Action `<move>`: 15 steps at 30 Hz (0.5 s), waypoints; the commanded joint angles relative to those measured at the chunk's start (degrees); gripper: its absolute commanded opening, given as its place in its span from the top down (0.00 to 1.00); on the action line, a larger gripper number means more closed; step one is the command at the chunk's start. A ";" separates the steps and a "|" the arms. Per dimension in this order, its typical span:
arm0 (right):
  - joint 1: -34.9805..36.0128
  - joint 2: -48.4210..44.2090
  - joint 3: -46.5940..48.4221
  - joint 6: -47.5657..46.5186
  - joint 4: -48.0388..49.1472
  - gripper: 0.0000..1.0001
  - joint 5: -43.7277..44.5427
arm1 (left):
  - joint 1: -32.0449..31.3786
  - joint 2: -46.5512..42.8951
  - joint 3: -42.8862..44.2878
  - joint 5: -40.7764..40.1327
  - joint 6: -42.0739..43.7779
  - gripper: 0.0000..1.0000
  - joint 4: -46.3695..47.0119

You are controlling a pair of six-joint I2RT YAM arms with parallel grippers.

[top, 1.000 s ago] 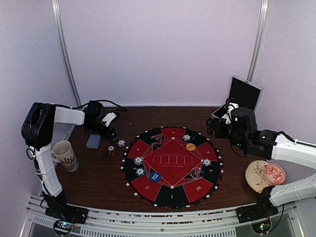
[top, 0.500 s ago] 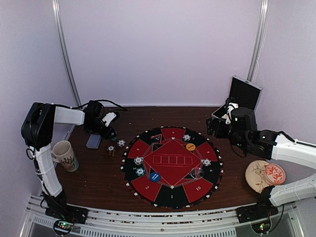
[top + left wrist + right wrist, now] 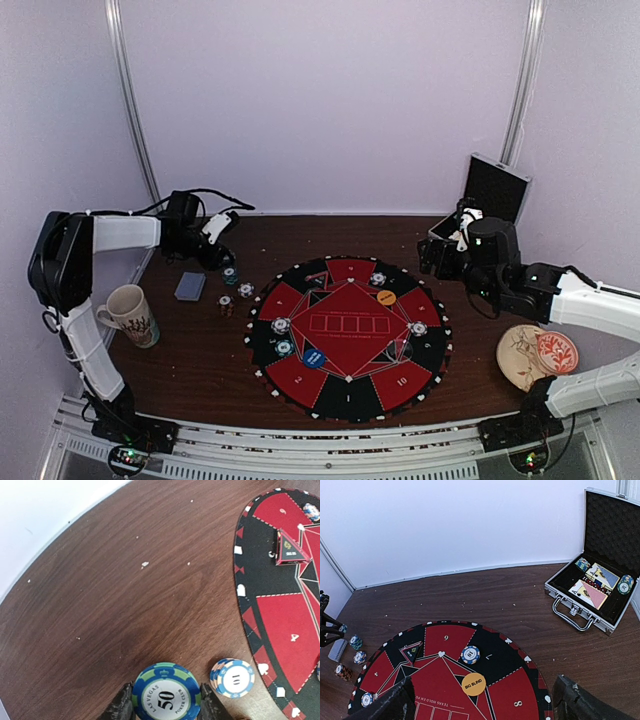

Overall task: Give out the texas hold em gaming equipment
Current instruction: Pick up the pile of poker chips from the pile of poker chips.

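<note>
Dark wood tabletop point(image 3: 200, 350), pale walls point(image 3: 320, 100).

Top view: the left claw point(image 3: 226, 266) is closed on a green-and-blue chip point(image 3: 230, 274) just off the left rim of the round game mat point(image 3: 345, 350). The mat's numbered seats lie to that claw's right, so the left arm is judged the nearer one. The right claw point(image 3: 432, 256) hangs spread near the open case point(image 3: 495, 190).

Left wrist view: the chip is marked 50, face up, and pinched by its rim between both fingers point(image 3: 121, 707). A blue-white chip point(image 3: 232, 677) marked 10 lies just beside it, with the mat edge beyond.

Right wrist view: the fingers point(image 3: 395, 705) stand wide apart above the mat, with nothing between them.
</note>
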 commanded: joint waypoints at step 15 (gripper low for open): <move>0.37 0.67 0.93 0.02 0.65 0.03 0.66 | -22.05 0.23 7.62 1.93 2.43 0.83 -2.59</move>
